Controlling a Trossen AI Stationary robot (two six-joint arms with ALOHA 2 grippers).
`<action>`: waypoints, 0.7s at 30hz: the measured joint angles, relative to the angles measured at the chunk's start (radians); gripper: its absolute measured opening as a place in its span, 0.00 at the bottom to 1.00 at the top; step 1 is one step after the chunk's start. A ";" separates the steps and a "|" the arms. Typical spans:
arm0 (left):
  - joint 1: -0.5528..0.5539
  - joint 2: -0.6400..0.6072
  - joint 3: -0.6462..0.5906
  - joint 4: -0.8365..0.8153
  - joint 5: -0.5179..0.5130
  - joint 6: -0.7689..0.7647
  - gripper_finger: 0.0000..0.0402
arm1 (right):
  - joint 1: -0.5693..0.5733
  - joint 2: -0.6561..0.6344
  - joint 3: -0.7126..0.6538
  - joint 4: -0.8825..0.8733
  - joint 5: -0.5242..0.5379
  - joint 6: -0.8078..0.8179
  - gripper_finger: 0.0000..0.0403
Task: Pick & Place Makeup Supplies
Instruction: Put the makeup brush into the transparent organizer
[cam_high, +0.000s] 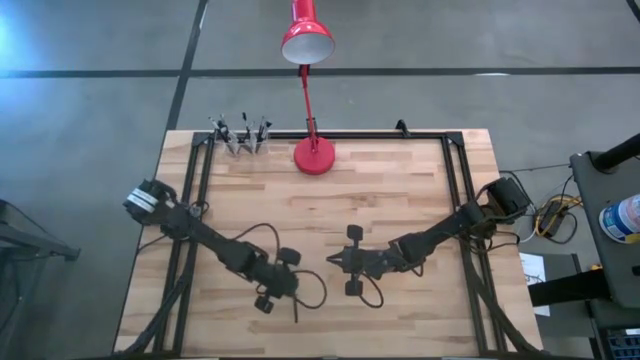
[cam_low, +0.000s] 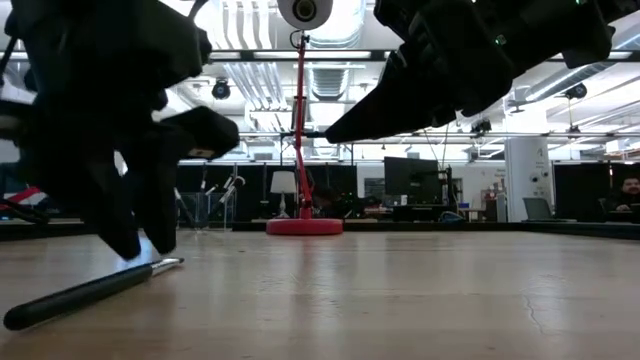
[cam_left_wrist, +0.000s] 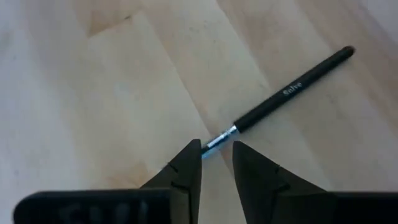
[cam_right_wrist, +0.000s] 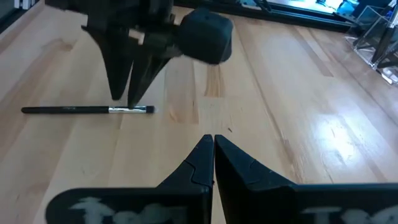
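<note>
One makeup brush lies flat on the wooden table: black handle, silvery ferrule, small bristle tip. It also shows in the right wrist view and the low view. My left gripper points steeply down over it. It is open by a narrow gap, one finger on each side of the ferrule. My right gripper is shut and hangs above the table to the right of the brush, holding nothing. In the high view both grippers, left and right, are near the table's middle front. My left gripper comes from above with its fingertips across the brush at the ferrule, next to the bristles. I cannot tell whether they touch it. The brush lies on the table along its whole length.
A red desk lamp stands at the table's far middle, its shade reaching beyond the edge. A clear holder with several upright sticks stands at the far left corner. Black rails run along the table's left, right and far sides.
</note>
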 joint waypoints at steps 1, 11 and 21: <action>0.000 0.015 0.009 0.001 0.000 0.020 0.21 | 0.000 0.000 0.000 0.000 0.000 0.000 0.02; 0.004 0.105 0.058 -0.035 -0.005 0.125 0.21 | 0.000 0.000 0.000 -0.003 -0.004 0.000 0.02; 0.016 0.107 0.035 -0.103 -0.002 -0.096 0.16 | 0.003 0.000 0.000 -0.008 -0.004 0.000 0.02</action>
